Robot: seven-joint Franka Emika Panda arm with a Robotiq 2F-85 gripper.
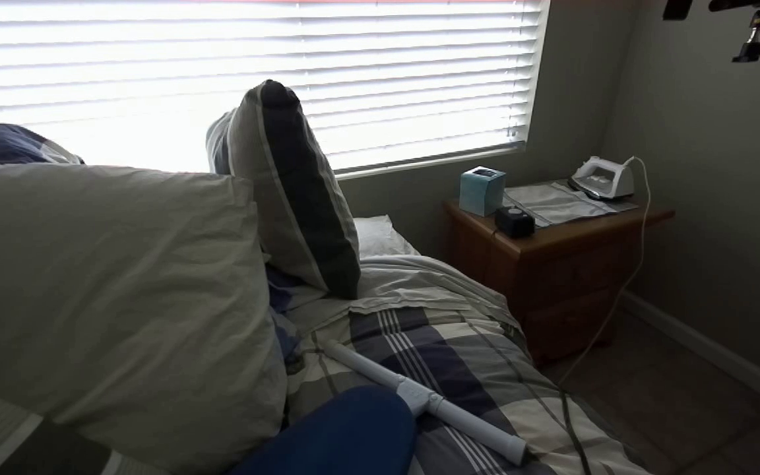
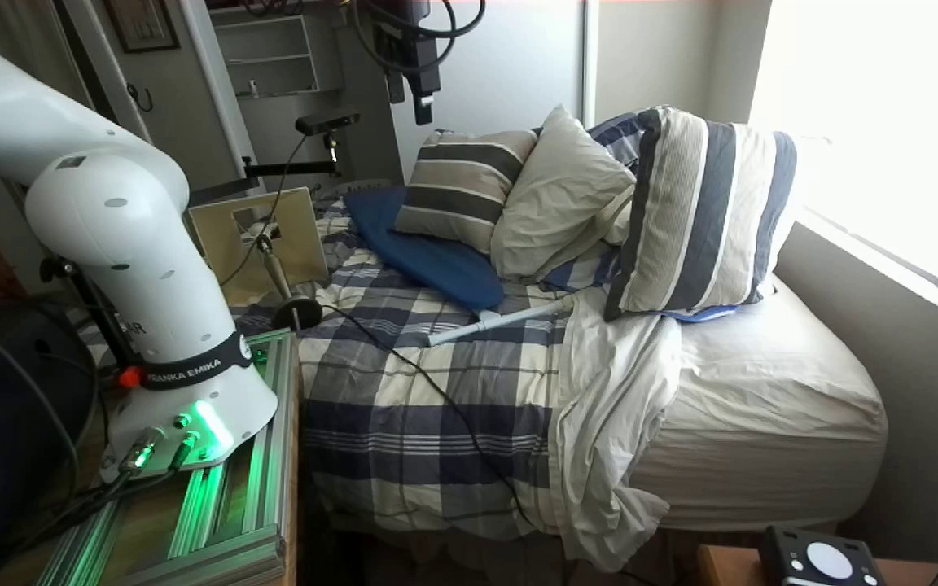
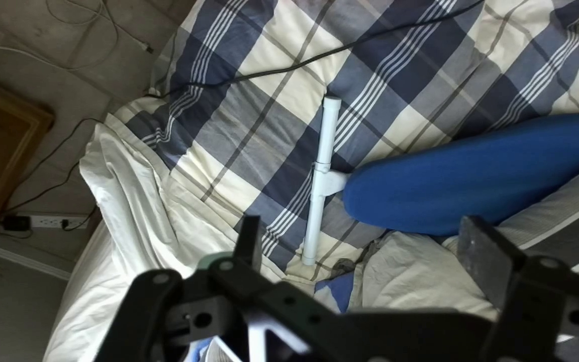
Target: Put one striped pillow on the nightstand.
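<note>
One striped pillow leans upright at the window-side head of the bed. It also stands upright in an exterior view, and a corner shows behind the gripper in the wrist view. Another striped pillow leans on the plain cream pillow's far side; part of it shows in the wrist view. The reddish-brown nightstand stands beside the bed; only its top edge shows in an exterior view. My gripper hangs high above the bed, open and empty, apart from both striped pillows. Its spread fingers show in the wrist view.
A teal box, a black device and a white iron on a cloth stand on the nightstand. A blue ironing board with a white T-bar lies on the plaid bedspread. A large cream pillow stands between the striped ones.
</note>
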